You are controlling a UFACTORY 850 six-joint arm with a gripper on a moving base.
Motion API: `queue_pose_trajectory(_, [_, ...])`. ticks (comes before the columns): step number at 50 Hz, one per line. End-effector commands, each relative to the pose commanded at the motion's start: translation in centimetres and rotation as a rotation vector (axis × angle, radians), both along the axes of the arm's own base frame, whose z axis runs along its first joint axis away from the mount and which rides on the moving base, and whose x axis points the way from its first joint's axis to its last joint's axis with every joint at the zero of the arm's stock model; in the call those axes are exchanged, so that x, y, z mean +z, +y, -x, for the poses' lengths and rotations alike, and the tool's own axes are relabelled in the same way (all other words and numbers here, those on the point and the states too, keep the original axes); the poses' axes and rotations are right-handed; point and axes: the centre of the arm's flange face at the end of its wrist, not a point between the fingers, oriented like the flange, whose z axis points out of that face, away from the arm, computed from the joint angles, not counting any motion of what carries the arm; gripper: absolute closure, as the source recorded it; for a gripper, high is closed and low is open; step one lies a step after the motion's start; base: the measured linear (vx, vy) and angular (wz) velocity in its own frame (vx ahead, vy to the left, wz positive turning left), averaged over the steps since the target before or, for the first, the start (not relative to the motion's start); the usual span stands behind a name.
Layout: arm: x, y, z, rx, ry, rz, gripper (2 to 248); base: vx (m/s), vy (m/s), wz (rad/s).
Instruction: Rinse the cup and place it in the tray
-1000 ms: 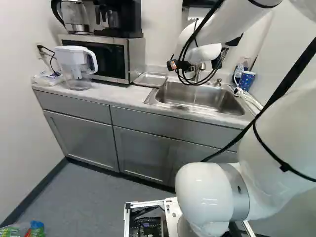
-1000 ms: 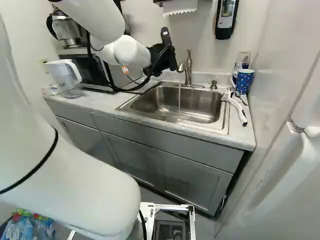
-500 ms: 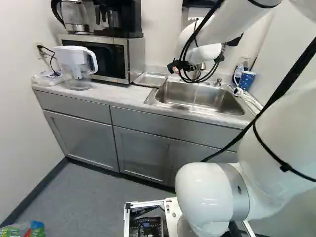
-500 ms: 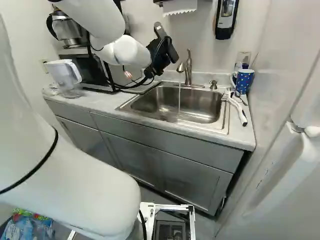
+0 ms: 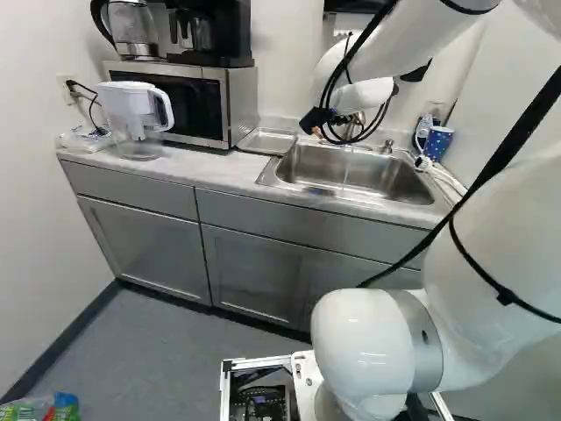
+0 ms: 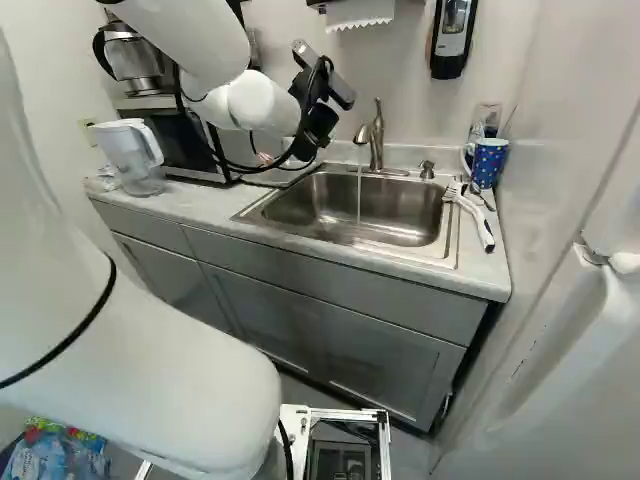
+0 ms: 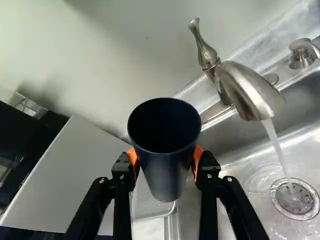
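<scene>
The gripper [image 6: 318,118] is part-way open, its two orange pads [image 7: 198,157] pressed against opposite sides of the dark blue cup [image 7: 167,172], holding it between them left of the running water [image 6: 359,200]. The sink [image 6: 345,243] spreads to the right, the metal tray [image 5: 268,142] lies just left of it, and the faucet [image 6: 376,140] rises at the sink's far side.

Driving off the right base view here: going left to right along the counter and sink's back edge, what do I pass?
Water pitcher → faucet, with water running → short metal fitting → dotted blue mug.
</scene>
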Motion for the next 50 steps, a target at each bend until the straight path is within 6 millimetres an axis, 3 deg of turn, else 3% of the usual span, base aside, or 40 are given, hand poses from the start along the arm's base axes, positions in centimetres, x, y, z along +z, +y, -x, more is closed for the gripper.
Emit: queue_pose_trajectory(50, [0.00, 0.00, 0.00, 0.164, 0.057, 0.496, 128, 0.000, 0.000, 0.000])
